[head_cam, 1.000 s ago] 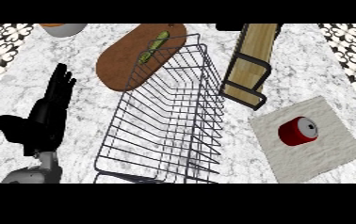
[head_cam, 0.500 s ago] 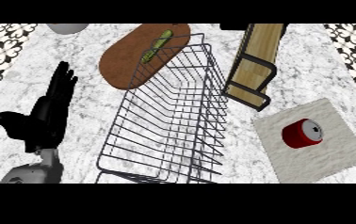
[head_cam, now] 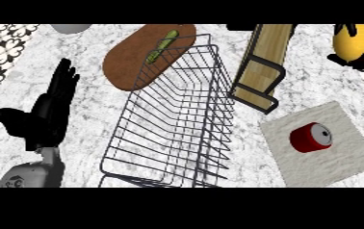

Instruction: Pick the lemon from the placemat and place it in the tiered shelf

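The lemon (head_cam: 348, 43) has just come into view at the far right, held, it seems, by black fingers of the right hand (head_cam: 347, 62). It hangs beyond the placemat (head_cam: 334, 163), right of the tiered shelf (head_cam: 263, 64). The left hand (head_cam: 50, 110) rests with fingers straight

lemon (head_cam: 348, 41) newly in view at top right, held by right hand (head_cam: 346, 60)

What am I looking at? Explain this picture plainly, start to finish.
One camera in a humanoid robot's head looks steeply down at a marble counter. The black left hand, on a grey forearm, rests open at the left, fingers up. At the upper right edge, dark fingers of the right hand curl round a yellow lemon. On the counter: a wire basket, a brown board with a green vegetable, a wooden tiered shelf, a white placemat carrying a red can, and a grey bowl.
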You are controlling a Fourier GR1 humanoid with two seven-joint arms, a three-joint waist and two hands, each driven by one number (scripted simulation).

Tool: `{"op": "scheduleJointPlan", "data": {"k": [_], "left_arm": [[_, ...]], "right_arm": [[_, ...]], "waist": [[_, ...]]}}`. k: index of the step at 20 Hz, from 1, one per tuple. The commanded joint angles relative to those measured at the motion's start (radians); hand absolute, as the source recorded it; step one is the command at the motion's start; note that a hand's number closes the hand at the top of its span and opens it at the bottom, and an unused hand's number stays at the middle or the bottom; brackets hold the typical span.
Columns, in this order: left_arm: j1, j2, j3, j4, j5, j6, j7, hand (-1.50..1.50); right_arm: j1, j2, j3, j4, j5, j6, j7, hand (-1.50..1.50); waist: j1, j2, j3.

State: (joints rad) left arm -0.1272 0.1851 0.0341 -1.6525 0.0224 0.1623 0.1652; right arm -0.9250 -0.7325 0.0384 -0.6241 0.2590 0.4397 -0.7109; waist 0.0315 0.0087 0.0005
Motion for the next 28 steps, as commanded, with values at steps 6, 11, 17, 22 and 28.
{"op": "scheduleJointPlan", "data": {"k": [6,11,17,22,28], "left_arm": [[0.010,-0.022,-0.025,-0.038,-0.007,-0.007,0.021,0.00],[0.009,0.007,0.041,0.033,0.025,-0.041,-0.047,0.00],[0.016,-0.058,-0.040,0.013,-0.051,0.014,-0.044,0.00],[0.036,-0.027,0.002,0.006,-0.004,-0.031,-0.047,0.00],[-0.019,-0.037,-0.012,-0.038,-0.035,0.008,0.025,0.00]], "right_arm": [[-0.153,0.109,-0.015,0.227,0.043,-0.023,-0.095,1.50],[-0.138,0.166,0.041,0.246,0.132,-0.133,-0.165,1.50],[-0.203,0.234,-0.023,0.379,0.077,-0.066,-0.057,-1.50],[-0.256,0.214,-0.020,0.423,0.093,0.012,-0.053,-1.50],[-0.221,0.229,-0.059,0.426,0.054,0.038,-0.136,-1.50]], "waist": [[0.015,0.006,0.001],[0.001,0.004,0.000],[0.009,0.007,0.001],[0.016,0.009,0.000],[0.012,0.009,0.002]]}}
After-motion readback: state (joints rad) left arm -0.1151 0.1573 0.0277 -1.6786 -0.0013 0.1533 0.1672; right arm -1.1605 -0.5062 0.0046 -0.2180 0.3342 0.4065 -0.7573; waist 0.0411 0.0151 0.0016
